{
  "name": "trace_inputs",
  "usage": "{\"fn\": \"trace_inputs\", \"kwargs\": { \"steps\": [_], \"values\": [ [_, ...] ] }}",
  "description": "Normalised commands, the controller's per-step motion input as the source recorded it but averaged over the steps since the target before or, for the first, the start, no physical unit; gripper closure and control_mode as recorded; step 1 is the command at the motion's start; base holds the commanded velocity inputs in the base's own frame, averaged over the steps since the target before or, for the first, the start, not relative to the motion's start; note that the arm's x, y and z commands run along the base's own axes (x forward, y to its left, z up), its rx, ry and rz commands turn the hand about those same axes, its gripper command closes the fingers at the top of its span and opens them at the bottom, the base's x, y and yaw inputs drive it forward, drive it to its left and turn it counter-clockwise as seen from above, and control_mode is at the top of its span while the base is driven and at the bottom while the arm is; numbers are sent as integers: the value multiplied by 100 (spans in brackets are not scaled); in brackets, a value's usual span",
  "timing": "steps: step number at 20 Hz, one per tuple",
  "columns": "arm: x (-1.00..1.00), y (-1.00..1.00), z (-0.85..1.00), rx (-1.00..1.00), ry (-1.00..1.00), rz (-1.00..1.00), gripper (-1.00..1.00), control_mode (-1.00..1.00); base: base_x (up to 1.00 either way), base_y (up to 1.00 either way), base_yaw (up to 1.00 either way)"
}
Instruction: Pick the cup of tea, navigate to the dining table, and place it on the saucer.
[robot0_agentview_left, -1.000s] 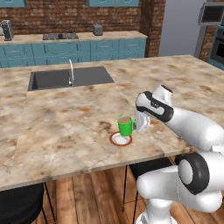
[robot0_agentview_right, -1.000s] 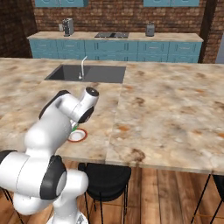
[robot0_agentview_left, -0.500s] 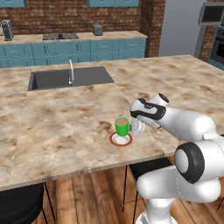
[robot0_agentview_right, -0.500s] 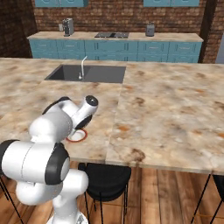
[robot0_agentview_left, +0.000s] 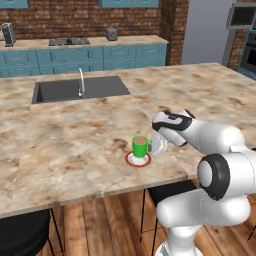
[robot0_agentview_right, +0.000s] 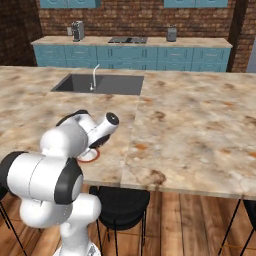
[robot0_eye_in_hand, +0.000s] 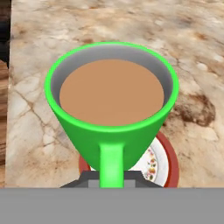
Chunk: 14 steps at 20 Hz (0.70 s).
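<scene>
Just above the saucer (robot0_agentview_left: 138, 160), bright green cup of tea (robot0_agentview_left: 140, 146), brown-filled, handle clamped in closed end effector (robot0_agentview_left: 156, 148)

Saucer (robot0_agentview_left: 138, 159) on dining table (robot0_agentview_left: 75, 135)

Bright green cup of tea (robot0_eye_in_hand: 111, 131), red-rimmed flowered saucer (robot0_eye_in_hand: 164, 164), beige marbled dining table (robot0_agentview_left: 75, 130)

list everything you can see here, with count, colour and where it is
cup: 1, green, brown tea inside, just above the saucer
saucer: 1, white with red-brown rim, near the table's front edge
table: 1, beige marbled top
sink: 1, dark, set in the table
faucet: 1, silver, at the sink
wall counter: 1, teal, by the brick wall
stools: 2 or more, black, under the table
gripper: 1, jaws shut on the cup's handle
</scene>
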Motion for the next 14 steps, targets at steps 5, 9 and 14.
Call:
{"fn": "trace_inputs", "kwargs": {
  "steps": [5,9,14],
  "values": [
    [0,0,-9,5,1,0,100,-100,0,0,0],
    [0,0,-30,0,1,0,100,-100,0,0,0],
    [1,0,-34,0,2,0,100,-100,0,0,0]
  ]
}}
